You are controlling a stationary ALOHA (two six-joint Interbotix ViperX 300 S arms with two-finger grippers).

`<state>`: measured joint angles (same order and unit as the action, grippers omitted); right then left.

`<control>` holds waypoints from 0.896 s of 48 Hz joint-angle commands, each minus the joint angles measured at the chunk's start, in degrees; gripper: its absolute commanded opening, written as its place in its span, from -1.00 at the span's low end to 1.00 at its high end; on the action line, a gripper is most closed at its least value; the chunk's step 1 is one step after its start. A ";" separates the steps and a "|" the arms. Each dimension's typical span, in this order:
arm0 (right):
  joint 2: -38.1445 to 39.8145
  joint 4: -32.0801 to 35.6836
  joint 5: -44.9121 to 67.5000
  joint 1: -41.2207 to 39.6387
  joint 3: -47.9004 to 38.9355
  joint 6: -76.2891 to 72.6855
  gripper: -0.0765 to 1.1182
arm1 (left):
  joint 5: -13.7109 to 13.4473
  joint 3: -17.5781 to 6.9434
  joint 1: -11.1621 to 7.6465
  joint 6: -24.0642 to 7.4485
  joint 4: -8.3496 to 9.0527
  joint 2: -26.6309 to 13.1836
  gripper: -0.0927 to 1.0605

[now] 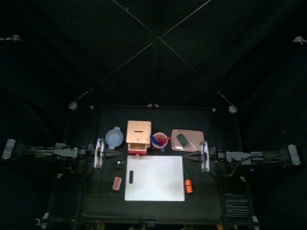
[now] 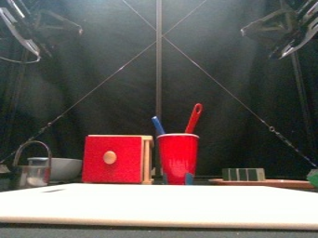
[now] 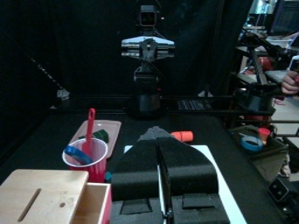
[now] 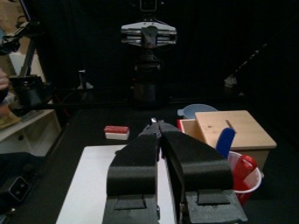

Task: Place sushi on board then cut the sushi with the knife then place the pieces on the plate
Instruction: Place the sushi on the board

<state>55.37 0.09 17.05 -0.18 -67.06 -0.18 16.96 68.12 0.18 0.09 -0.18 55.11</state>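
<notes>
The dark green sushi roll lies on the pink tray at the back right. A red cup holds a blue knife and a red knife. In front of it lies the bare white board. My left gripper hovers shut over the table's left side. My right gripper hovers shut over the right side. Neither holds anything.
A wooden box stands left of the cup. The blue-grey bowl and a metal cutter are at the back left. A small red toy lies left of the board, an orange toy right of it.
</notes>
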 commanded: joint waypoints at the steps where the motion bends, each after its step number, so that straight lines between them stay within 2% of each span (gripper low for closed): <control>1: -1.67 -0.70 -1.14 -2.55 0.26 -0.62 -0.82 | 0.26 -0.35 0.09 0.00 0.00 -1.41 -0.92; 7: -4.83 -4.13 -9.05 -8.70 1.85 -1.58 -0.80 | 0.35 0.00 0.18 0.00 -0.97 -1.76 -0.88; 12: -7.56 -8.88 -22.59 -17.14 5.45 -1.76 -0.80 | 0.35 0.00 0.53 0.00 -1.67 -1.85 -0.87; 18: -9.14 -11.07 -36.12 -26.46 9.49 -1.85 -0.79 | 0.18 0.35 1.05 -0.09 -2.02 -1.85 -0.87; 23: -11.43 -12.04 -46.93 -35.51 12.57 -1.93 -0.66 | 0.09 0.62 1.85 -0.09 -2.02 -1.85 -0.87; 28: -14.33 -13.89 -52.65 -41.48 14.50 -3.16 -0.30 | 0.09 1.14 2.72 -0.09 -2.11 -1.85 -0.87; 34: -18.98 -13.71 -53.09 -41.75 15.03 -8.53 0.44 | 0.09 2.02 3.60 -0.18 -2.11 -1.85 -0.87; 38: -21.71 -11.43 -52.65 -40.34 14.94 -11.34 0.79 | 0.09 2.29 3.78 -0.18 -2.02 -1.85 -0.87; 40: -23.20 -10.11 -51.86 -39.46 15.12 -12.57 0.89 | 0.09 2.29 3.78 -0.18 -2.02 -1.85 -0.87; 43: -26.28 -7.65 -50.27 -37.62 15.82 -14.50 0.89 | 0.18 2.29 3.87 -0.26 -2.02 -1.85 -0.87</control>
<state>31.46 -9.58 -34.89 -39.46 -53.17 -13.36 16.79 71.28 3.87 -0.09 -2.20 53.61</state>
